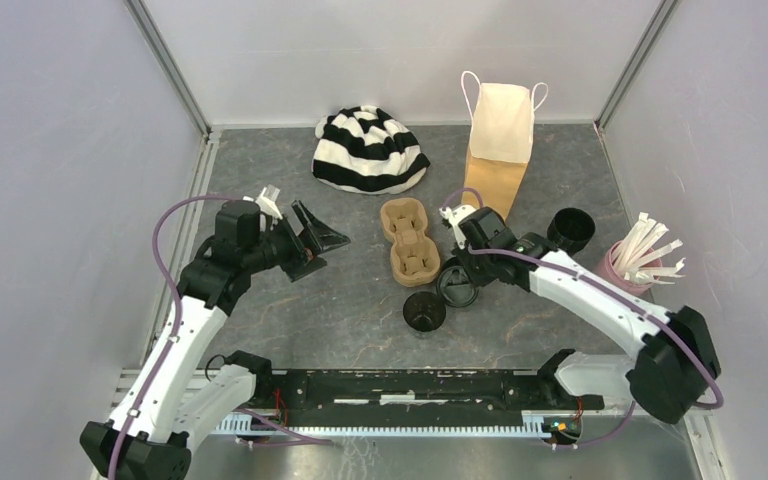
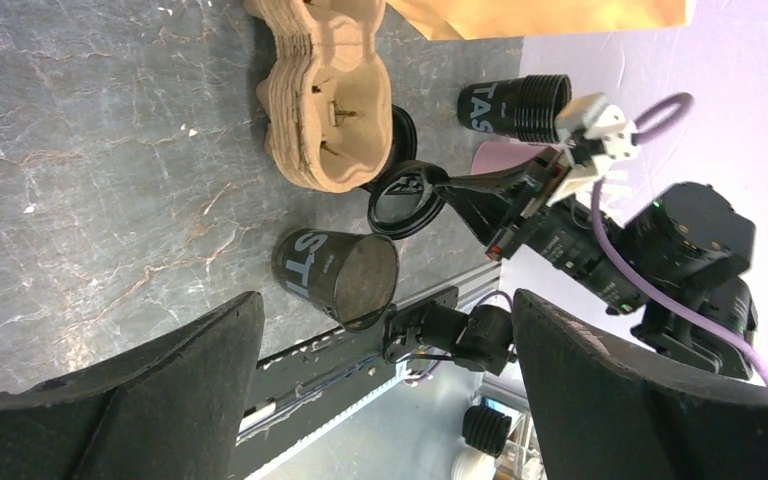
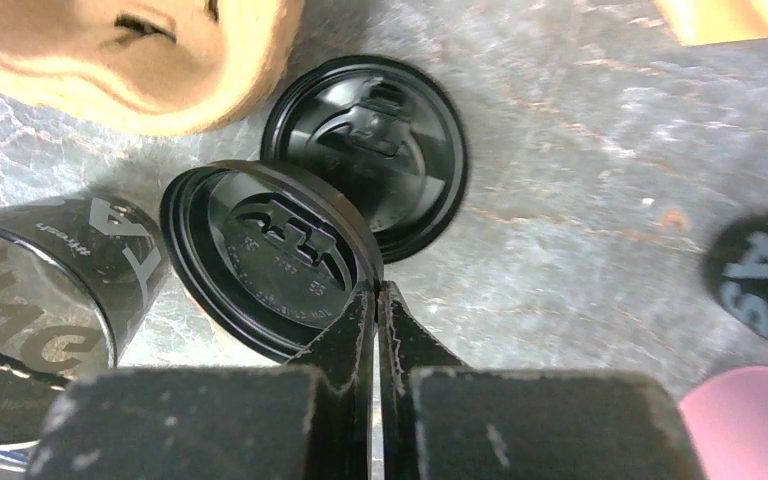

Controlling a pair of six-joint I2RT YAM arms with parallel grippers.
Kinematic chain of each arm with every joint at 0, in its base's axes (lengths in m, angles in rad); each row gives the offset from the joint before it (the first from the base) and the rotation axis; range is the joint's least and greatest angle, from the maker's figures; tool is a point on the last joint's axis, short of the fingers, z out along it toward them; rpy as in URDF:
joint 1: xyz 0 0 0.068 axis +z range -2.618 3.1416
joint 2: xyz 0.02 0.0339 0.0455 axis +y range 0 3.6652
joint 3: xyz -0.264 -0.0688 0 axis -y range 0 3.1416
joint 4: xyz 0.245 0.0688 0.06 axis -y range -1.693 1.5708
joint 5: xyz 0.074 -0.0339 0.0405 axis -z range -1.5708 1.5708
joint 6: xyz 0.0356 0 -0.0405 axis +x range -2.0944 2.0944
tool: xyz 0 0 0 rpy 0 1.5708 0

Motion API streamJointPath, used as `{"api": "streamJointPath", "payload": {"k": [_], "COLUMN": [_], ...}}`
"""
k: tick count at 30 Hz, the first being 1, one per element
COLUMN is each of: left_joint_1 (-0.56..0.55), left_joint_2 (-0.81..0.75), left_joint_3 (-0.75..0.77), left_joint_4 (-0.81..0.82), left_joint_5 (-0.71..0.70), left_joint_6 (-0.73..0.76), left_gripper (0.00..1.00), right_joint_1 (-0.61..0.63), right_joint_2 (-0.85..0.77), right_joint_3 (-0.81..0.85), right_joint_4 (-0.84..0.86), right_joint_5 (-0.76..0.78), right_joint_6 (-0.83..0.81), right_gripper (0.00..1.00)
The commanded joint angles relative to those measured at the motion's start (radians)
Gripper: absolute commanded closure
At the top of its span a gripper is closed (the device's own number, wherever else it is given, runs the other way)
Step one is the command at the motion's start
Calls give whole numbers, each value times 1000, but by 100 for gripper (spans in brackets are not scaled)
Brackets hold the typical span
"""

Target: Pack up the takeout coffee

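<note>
The right gripper (image 3: 376, 300) is pinched shut on the rim of a black lid (image 3: 265, 255). It holds the lid tilted just above the middle of the bench, beside the near end of the cardboard cup carrier (image 1: 408, 240). Gripping by the edge leaves the disc free, probably so it can be lowered onto a cup mouth. The likely target is the open coffee cup (image 1: 424, 312), upright and lidless just toward the near edge. A second lid (image 3: 380, 140) lies flat on the bench behind the held one. A stack of nested cups stands toward the right edge, near the pink cup of sticks (image 1: 632, 262). The paper bag (image 1: 500, 140) waits upright at the far edge. The left gripper (image 1: 318, 243) hovers with its jaws spread, empty, left of the carrier.
</note>
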Motion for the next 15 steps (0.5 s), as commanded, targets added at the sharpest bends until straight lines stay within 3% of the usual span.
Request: {"api": "streamJointPath", "payload": {"k": [1,5,7,9,15], "left_joint_1": [-13,-99,-192,-329,-690], "left_joint_2": [-4,36,80,138,407], "left_joint_3": [65,130,188,258,561], "left_joint_4": [31,48,52,50,-55], "left_joint_5": [20,-38,-133,-263,-660], "left_joint_6": [-51,-76,-82,-79,-45], "left_gripper": [2,2,10,22,27], "right_joint_1": [3,3,4,2,3], "right_joint_2": [-99,-133,-138,-136,-96], "right_joint_3": [99,216,302,376,550], "right_joint_4": [-117,-227,-268,-295,-354], "right_joint_5": [159,222,214,191,148], "right_joint_6": [33,34,36,48,84], "right_gripper": [100,100,100,100,100]}}
